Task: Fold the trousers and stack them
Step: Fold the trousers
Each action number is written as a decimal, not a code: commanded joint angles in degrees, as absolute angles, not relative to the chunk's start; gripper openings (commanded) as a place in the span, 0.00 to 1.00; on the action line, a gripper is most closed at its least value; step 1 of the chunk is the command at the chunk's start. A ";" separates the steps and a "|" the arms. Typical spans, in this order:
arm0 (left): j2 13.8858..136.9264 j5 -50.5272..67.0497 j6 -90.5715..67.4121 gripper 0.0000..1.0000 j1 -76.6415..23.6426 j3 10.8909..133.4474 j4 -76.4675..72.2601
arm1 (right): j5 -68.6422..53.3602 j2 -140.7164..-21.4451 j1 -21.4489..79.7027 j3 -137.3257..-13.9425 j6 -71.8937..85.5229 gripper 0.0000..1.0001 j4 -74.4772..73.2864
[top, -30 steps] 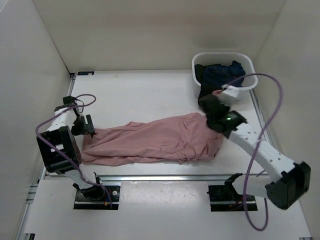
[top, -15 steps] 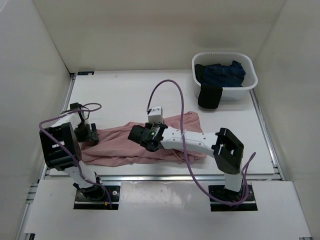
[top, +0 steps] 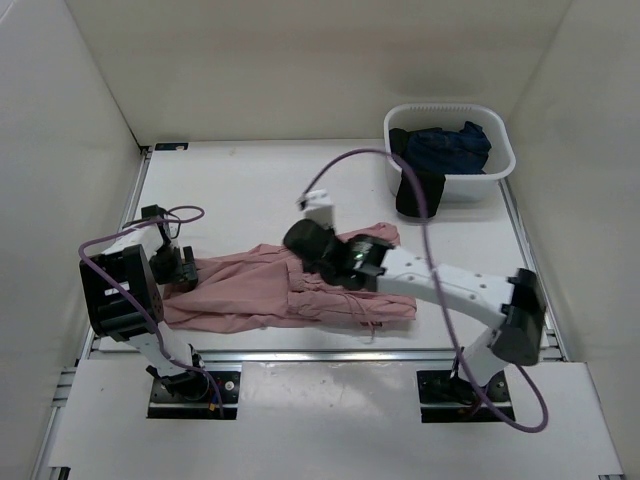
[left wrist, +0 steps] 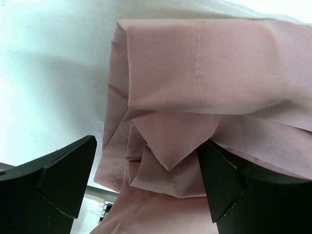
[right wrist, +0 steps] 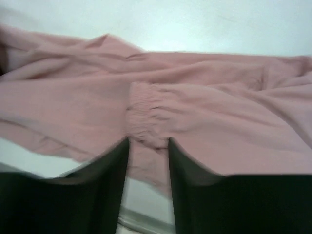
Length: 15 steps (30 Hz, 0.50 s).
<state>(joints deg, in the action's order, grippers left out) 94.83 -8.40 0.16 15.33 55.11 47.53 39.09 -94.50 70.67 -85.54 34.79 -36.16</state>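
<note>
Two layers of trousers (top: 290, 290) lie across the near table (top: 240, 190), soft, light, wrinkle-prone. Left gripper (left wrist: 146, 170) stands apart, straddling the hem folds at the left. Right gripper (right wrist: 148, 156) moves above the gathered waistband (right wrist: 144, 117). Waistband and hems look the firmest holds.

Lab test cell: white enclosure walls (top: 90, 80), rail-mounted arm bases (top: 185, 385).
</note>
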 commanded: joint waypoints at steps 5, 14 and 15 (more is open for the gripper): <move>93.78 -8.70 0.00 0.96 14.85 55.11 45.62 | 26.75 -90.09 58.72 -66.05 43.58 0.00 -34.38; 93.25 -9.23 0.00 0.96 14.85 54.58 46.14 | 24.14 -89.67 52.56 -60.99 45.88 0.66 -32.77; 93.25 -9.23 0.00 0.96 14.85 54.58 46.14 | 25.74 -85.99 52.56 -61.95 45.88 0.73 -33.57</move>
